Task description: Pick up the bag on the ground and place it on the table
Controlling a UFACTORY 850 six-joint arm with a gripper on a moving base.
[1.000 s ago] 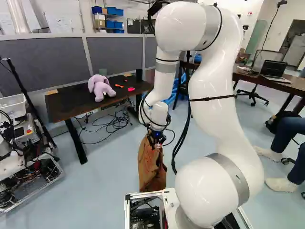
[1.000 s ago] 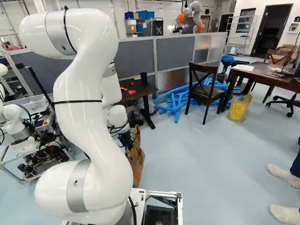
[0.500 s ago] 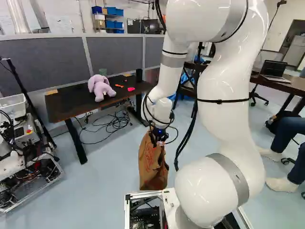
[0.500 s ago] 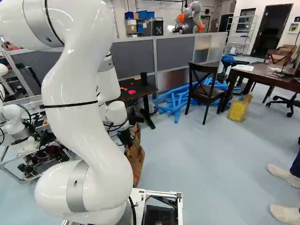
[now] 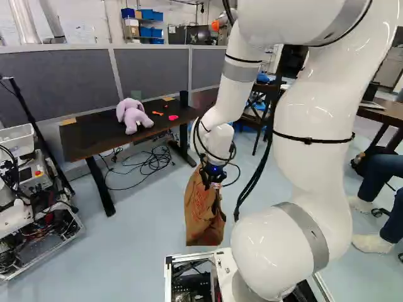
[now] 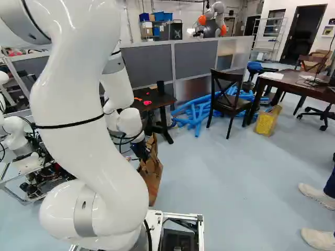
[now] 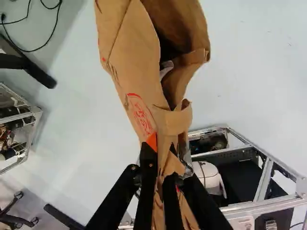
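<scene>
In the right base view, a grey panelled partition [image 6: 196, 58] stands at twelve o'clock before a white wall [image 6: 183, 11], a black door [image 6: 298, 37] and a nearer dark wooden chair [image 6: 230, 104] at two, a dark brown desk [image 6: 288, 83] towards three, glossy pale floor [image 6: 235, 170] at four.

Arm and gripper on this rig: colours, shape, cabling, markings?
Glossy white arm with thick, rounded segments, grey rings near its joints and thin black straps around it. Black cables hang alongside and loop at the wrist, where a small blue light shows. The gripper is black with two slim fingers; orange shows on one pad.
</scene>
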